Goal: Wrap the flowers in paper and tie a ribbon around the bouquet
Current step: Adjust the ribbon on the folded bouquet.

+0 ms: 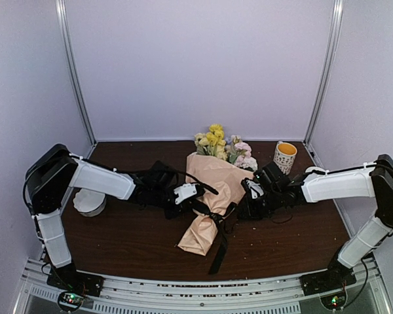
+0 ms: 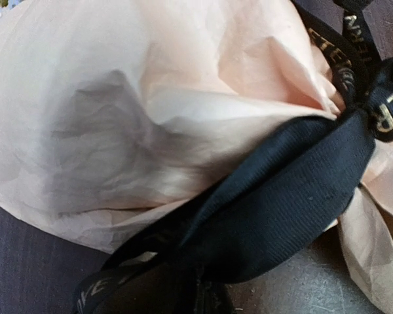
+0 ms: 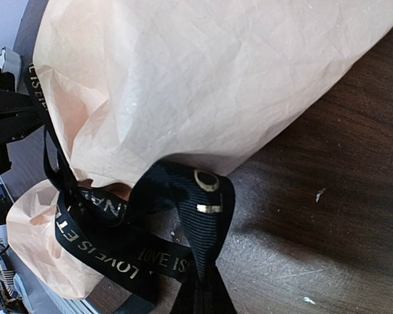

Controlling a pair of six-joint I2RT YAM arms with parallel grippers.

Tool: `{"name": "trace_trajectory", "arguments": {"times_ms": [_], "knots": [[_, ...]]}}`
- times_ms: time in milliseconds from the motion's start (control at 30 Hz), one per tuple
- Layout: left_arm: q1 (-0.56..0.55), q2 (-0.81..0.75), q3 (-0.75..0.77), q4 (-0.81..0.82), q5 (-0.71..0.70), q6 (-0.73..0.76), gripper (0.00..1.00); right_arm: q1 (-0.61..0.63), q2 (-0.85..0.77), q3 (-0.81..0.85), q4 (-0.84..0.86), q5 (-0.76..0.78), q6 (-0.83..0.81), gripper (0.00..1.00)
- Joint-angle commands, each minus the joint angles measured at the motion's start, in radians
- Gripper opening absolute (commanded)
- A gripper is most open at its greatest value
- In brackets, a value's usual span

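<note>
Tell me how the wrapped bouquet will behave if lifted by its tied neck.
Probably light: the bouquet is mostly thin crinkled paper. Likely floppy, the end with flowers sagging. The ribbon looks loosely knotted, so it may slip.

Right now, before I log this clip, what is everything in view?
bouquet: one, peach, lying mid-table
flowers: one bunch, yellow, pink, cream, bouquet's far end
ribbon: one, black with gold letters, round bouquet's narrow part
mug: one, white, orange inside, back right
round thing: one, white, left side
table: one, dark brown
left hand: one, black and white, left of the ribbon, state unclear
right hand: one, black and white, right of the ribbon, shut
</note>
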Motion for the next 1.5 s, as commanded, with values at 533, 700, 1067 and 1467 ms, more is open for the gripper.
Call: {"name": "trace_trajectory", "arguments": {"times_ms": [533, 700, 1067, 1467], "knots": [[-0.025, -0.233, -0.146, -0.102, -0.022, -0.204, 0.00, 0.045, -0.047, 0.246, -0.086, 0.042, -0.178, 0.41], [-0.060, -0.323, -0.181, -0.218, -0.026, -0.328, 0.00, 0.048, 0.122, 0.355, -0.032, 0.043, -0.153, 0.40], [-0.068, -0.502, -0.276, -0.470, -0.013, -0.519, 0.00, 0.043, 0.293, 0.507, -0.143, 0.121, -0.186, 0.39], [-0.069, -0.523, -0.372, -0.617, 0.029, -0.717, 0.00, 0.037, 0.288, 0.473, -0.130, 0.139, -0.174, 0.38]]}}
